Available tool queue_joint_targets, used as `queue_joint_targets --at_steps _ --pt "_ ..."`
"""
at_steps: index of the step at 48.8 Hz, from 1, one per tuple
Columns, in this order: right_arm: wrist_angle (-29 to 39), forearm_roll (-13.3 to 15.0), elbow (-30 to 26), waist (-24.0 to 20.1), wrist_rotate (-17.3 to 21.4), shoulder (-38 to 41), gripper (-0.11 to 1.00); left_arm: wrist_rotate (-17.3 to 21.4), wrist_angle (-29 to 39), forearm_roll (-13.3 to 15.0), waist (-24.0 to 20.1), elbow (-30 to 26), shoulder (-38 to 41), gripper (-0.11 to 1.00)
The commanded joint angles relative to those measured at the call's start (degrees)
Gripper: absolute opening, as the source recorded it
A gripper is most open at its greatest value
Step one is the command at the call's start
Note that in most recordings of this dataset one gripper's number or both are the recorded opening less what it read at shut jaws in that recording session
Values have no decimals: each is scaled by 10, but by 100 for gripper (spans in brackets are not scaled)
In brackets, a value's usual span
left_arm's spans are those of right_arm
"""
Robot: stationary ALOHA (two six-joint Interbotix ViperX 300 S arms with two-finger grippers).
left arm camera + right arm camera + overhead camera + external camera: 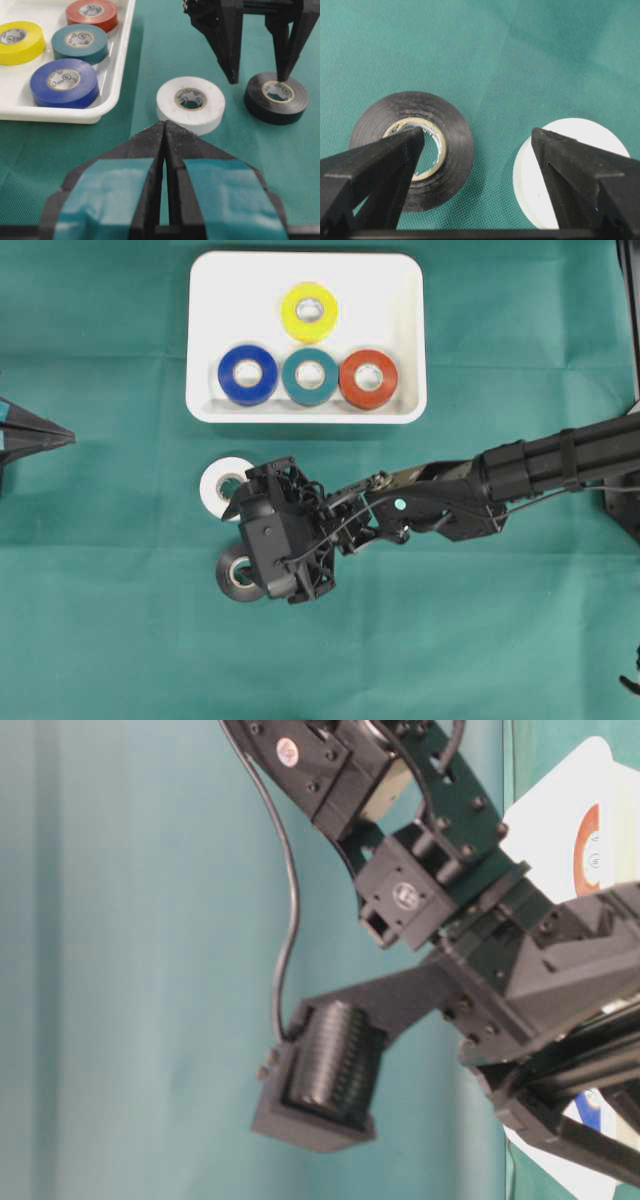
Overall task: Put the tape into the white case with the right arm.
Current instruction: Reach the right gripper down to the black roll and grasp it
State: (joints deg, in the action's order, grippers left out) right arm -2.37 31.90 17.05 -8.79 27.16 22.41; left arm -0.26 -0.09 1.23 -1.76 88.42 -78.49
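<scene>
The white case [305, 280] at the upper middle holds four rolls: yellow [309, 312], blue [248, 374], teal [310, 376], red [368, 378]. Below it the right gripper [477, 145], fingers spread wide and grasping nothing, hangs over the black tape [455, 145] and the white tape [527, 185] on the green cloth [120, 620]. The left gripper [164, 131] is clenched.

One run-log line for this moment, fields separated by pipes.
right gripper open over black tape | white tape on cloth beside it | white case holds four rolls | left gripper shut, idle
</scene>
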Motion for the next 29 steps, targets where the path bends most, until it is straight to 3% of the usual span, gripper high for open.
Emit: queue_joint_targets --at_steps 1,15,29 --pt "9 0 -18 -4 1 -9 68 1 -7 2 -2 -5 4 0" --pt "36 1 -40 -11 0 18 68 1 -9 1 -2 -4 4 0" --pt "144 0 -83 -25 0 38 67 1 -9 1 -2 -4 4 0"
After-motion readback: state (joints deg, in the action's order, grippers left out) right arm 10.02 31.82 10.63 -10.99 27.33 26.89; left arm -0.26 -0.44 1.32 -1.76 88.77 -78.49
